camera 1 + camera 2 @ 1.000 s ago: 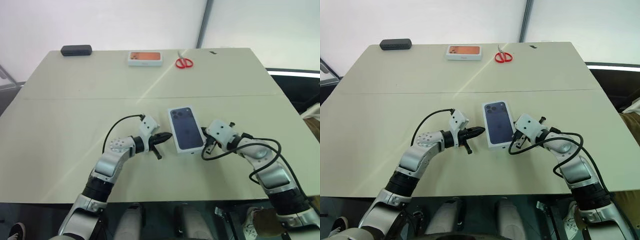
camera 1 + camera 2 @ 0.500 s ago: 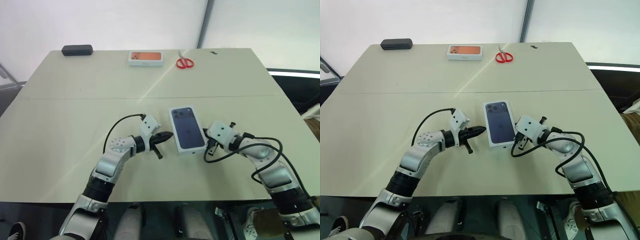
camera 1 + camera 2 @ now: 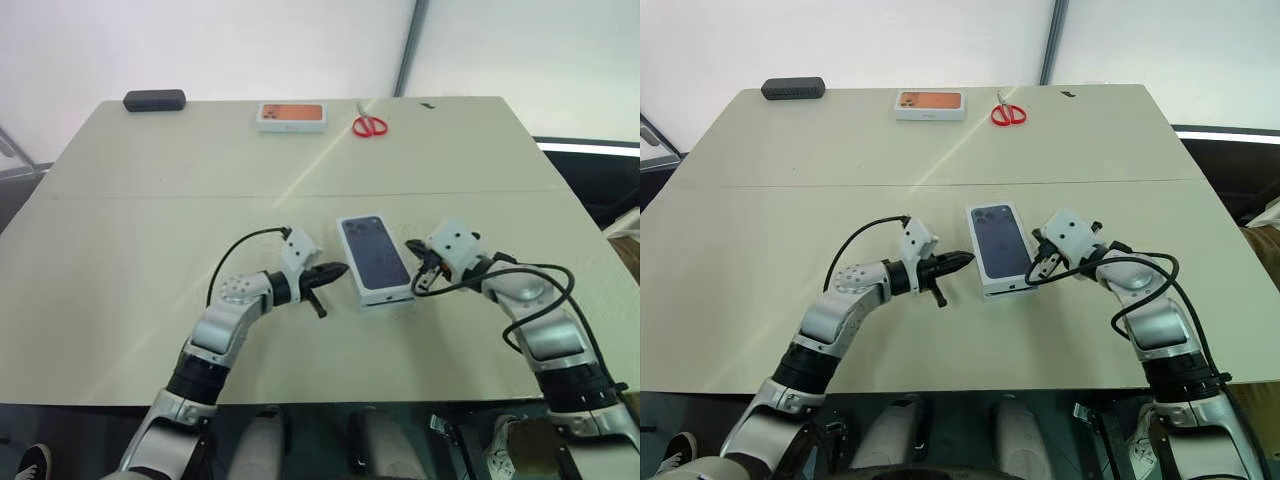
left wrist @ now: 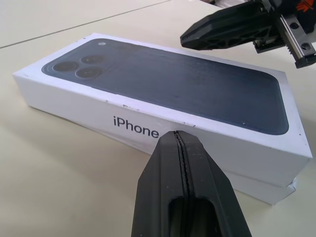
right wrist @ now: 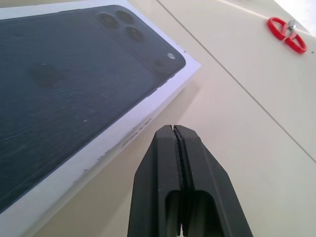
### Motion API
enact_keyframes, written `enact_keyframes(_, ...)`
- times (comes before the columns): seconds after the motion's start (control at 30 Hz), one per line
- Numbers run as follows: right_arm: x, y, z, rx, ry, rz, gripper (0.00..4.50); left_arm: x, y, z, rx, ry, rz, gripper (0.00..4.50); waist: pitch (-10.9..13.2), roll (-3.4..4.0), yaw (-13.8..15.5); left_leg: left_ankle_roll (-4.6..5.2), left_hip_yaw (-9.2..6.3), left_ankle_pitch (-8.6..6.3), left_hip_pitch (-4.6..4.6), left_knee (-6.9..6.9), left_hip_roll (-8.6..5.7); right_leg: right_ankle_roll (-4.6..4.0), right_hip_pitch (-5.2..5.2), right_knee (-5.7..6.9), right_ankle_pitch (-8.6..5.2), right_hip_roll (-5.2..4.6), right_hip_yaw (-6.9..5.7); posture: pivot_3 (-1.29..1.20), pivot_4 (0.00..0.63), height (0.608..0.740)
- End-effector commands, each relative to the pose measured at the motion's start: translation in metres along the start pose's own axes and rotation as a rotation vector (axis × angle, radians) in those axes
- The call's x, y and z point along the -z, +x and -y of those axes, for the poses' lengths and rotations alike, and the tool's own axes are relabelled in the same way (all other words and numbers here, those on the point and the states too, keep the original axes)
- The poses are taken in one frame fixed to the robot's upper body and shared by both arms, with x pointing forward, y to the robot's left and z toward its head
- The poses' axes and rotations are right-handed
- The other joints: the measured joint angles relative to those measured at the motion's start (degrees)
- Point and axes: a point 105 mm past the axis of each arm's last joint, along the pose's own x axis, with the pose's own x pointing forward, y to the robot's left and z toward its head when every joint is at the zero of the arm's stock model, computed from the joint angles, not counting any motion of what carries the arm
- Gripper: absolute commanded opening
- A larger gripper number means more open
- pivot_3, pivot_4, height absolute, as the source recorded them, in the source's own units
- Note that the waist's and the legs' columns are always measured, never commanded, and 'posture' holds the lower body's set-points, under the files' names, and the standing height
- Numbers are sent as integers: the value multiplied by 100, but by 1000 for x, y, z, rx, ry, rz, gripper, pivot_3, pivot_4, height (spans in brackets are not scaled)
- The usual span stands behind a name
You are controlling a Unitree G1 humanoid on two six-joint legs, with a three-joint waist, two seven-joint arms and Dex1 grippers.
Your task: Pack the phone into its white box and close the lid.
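— On the table (image 3: 150, 220), where was the lid (image 3: 375, 257) found?
— It was seated over the white box (image 4: 266, 187), whose lower edge was seen beneath it, between the two grippers.
— How were the grippers held?
— The left gripper (image 3: 335, 271) and the right gripper (image 3: 413, 249) were both clenched on nothing, just beside the lid's long sides.

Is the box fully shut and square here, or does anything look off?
Not quite. The lid sits on the white box but hasn't seated fully: a strip of the base shows below it at the near corner. Both grippers, left and right, are shut beside it.
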Motion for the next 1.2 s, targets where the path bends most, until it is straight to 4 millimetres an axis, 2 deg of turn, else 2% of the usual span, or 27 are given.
enact_keyframes(0.03, -9, -4, -9, -48, -76, 31, 44, -12, -1, 2, 3, 22, 48, 0, 0, 0, 0, 0, 0, 0, 0, 0, 0, 0, 0, 0, 0, 0, 0, 0, 150, 740)
enact_keyframes(0.37, -16, -9, -18, -103, -49, 73, 44, -16, 4, 9, 19, 16, 65, 0, 0, 0, -7, 0, 0, 0, 1, 1, 1, 0, 0, 1, 0, 1, 0, 0, 150, 740)
enact_keyframes(0.6, -24, -17, -34, -180, -45, 108, 44, -20, -1, 14, 42, 20, 82, 0, 0, 0, -8, 0, 0, 0, 1, 2, 1, 0, 1, 1, 0, 1, 0, 0, 150, 740)
enact_keyframes(1.2, -25, -30, -52, -241, -59, 122, 44, -12, -8, 20, 62, 3, 64, 0, 0, 0, 4, 2, 0, -1, 2, 5, 2, 0, 3, 1, 0, 0, 0, 0, 150, 740)
